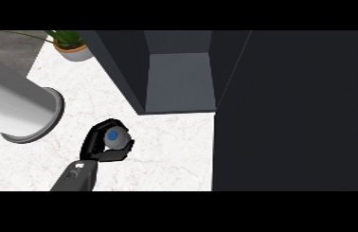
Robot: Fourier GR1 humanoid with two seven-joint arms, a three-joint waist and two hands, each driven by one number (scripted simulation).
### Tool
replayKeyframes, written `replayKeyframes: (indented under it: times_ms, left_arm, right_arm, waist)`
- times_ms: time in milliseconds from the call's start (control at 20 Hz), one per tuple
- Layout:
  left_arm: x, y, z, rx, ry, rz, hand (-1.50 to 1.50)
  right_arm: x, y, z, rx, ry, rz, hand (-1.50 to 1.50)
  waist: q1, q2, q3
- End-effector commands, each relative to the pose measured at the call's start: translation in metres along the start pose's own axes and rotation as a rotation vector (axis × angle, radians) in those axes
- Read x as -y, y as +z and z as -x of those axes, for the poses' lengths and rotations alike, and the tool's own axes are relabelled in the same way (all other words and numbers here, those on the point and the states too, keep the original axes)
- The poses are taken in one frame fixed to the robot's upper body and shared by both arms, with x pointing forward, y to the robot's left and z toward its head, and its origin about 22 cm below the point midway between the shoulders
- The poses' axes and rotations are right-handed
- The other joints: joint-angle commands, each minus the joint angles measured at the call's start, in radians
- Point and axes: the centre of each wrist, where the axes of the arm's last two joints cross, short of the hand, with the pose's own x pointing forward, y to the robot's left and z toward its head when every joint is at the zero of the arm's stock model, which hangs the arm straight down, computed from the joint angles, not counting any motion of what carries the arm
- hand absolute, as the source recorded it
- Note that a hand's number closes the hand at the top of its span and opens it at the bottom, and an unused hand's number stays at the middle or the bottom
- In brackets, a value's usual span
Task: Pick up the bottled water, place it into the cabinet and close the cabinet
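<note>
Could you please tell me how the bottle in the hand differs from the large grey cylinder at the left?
The bottle is small, with a blue cap, and stands upright; the cylinder is much larger, plain grey, and tilted. The left hand curls around the bottle; nothing touches the cylinder. Both sit over the white marble counter.

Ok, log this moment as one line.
left hand: shut on bottled water | bottle: above counter, before cabinet | cabinet: open | right hand: not in view

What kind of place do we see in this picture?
Probably a kitchen counter: a white marble-like countertop, a dark cabinet standing open on it, and a potted plant in the corner. The left hand holds the bottled water.
</note>
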Motion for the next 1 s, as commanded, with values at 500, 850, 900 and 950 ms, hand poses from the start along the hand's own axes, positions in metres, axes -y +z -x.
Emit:
replayKeyframes:
  times_ms: [500, 850, 900, 950]
  left_arm:
    - [0.064, 0.034, 0.019, 0.043, 0.017, -0.035, 1.50]
    - [0.089, -0.019, -0.015, 0.082, 0.077, 0.001, 1.50]
    - [0.097, -0.029, -0.027, 0.068, 0.084, 0.003, 1.50]
    - [0.098, -0.028, -0.029, 0.057, 0.113, 0.000, 1.50]
  right_arm:
    - [0.002, 0.002, -0.029, 0.034, 0.049, 0.005, -1.50]
    - [-0.007, 0.001, -0.035, 0.018, 0.048, 0.015, -1.50]
    - [-0.002, 0.002, -0.029, -0.003, 0.022, 0.038, -1.50]
    - [0.003, 0.005, -0.035, 0.010, 0.048, 0.001, -1.50]
  waist:
    - [0.023, -0.009, 0.000]
    - [0.016, -0.008, -0.001]
    - [0.023, -0.010, 0.000]
    - [0.017, -0.012, 0.001]
